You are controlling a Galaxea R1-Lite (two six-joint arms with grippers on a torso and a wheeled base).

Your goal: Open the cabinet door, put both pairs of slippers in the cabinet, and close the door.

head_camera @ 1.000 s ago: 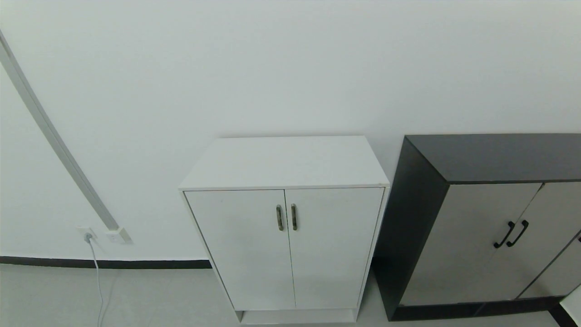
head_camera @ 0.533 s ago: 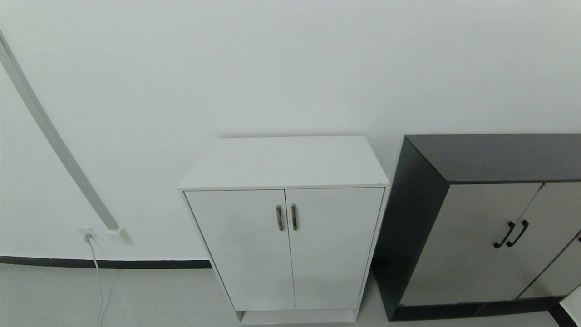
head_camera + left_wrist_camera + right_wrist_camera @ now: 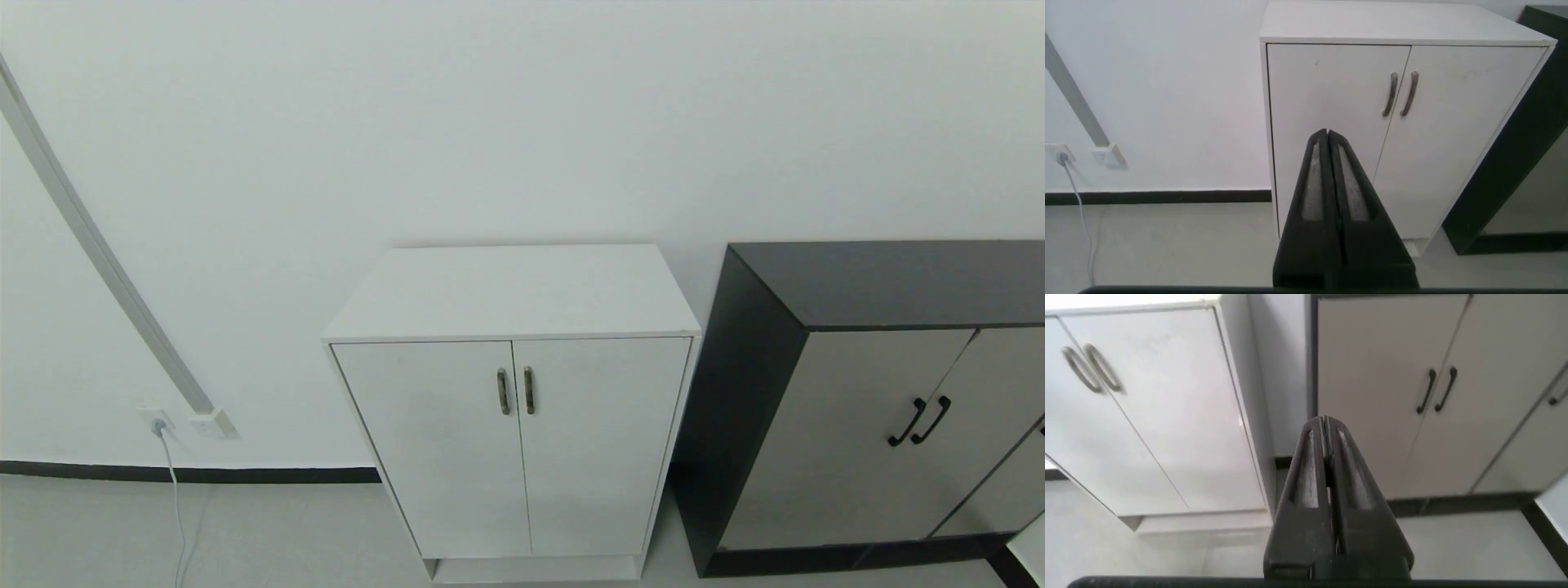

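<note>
In front of the cabinets, the left gripper [image 3: 1328, 143] and right gripper [image 3: 1324, 429] each have their fingers pressed together (nothing held). Beyond, the white cabinet [image 3: 510, 294] stands against the wall [image 3: 522, 122] with both doors [image 3: 441, 441] shut. A black cabinet [image 3: 759, 408] stands just beside it, to the right.

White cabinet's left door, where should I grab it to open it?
Take the upright bar handle at the inner edge of the left door, coming from the front, jaws closing sideways across it. It stands off the door, likely farthest from the hinges.
</note>
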